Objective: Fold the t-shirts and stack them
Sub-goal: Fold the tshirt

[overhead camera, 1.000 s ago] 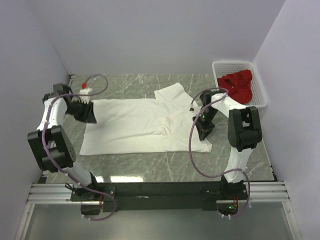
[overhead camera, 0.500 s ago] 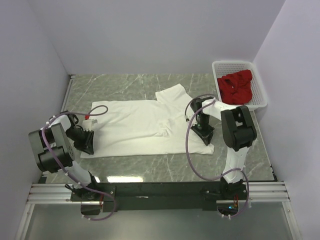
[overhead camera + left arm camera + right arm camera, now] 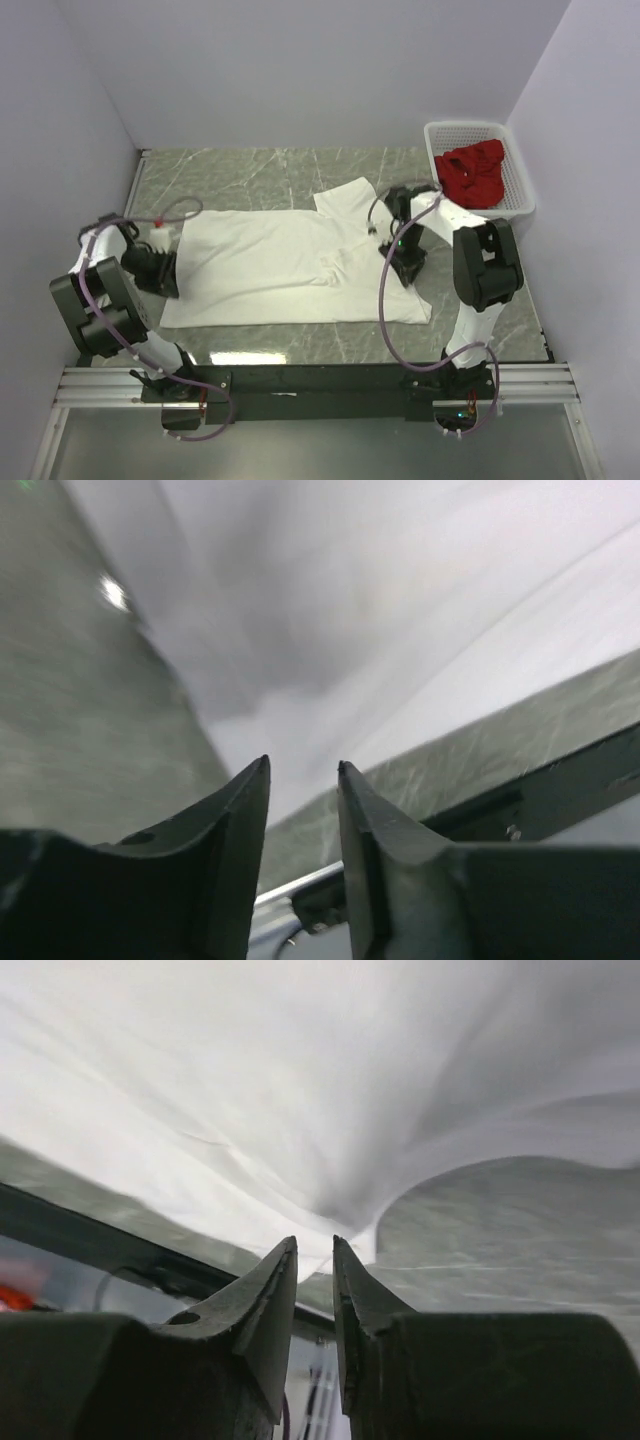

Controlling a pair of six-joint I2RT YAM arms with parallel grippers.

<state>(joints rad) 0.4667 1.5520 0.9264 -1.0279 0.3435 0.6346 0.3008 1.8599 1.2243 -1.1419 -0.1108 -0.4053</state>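
Observation:
The white t-shirt (image 3: pixel 285 268) lies spread flat on the marble table (image 3: pixel 250 175), neck end to the right. My left gripper (image 3: pixel 162 270) sits low at the shirt's left hem; in the left wrist view its jaws (image 3: pixel 302 765) stand a little apart with nothing between them, and white cloth (image 3: pixel 330 630) lies beyond the tips. My right gripper (image 3: pixel 402 262) is down on the shirt's right side by the sleeve. Its jaws (image 3: pixel 315 1242) stand narrowly apart, with the white cloth's (image 3: pixel 300 1090) edge just past the tips. The red t-shirt (image 3: pixel 472 172) lies bunched in the basket.
The white slotted basket (image 3: pixel 520 195) stands at the back right against the wall. Grey walls close in the table on the left, back and right. The black rail (image 3: pixel 320 380) with both arm bases runs along the near edge.
My left gripper came down from the shirt's far left corner toward the near left edge. My right gripper stayed near the right sleeve. The shirt now lies a little flatter and wider.

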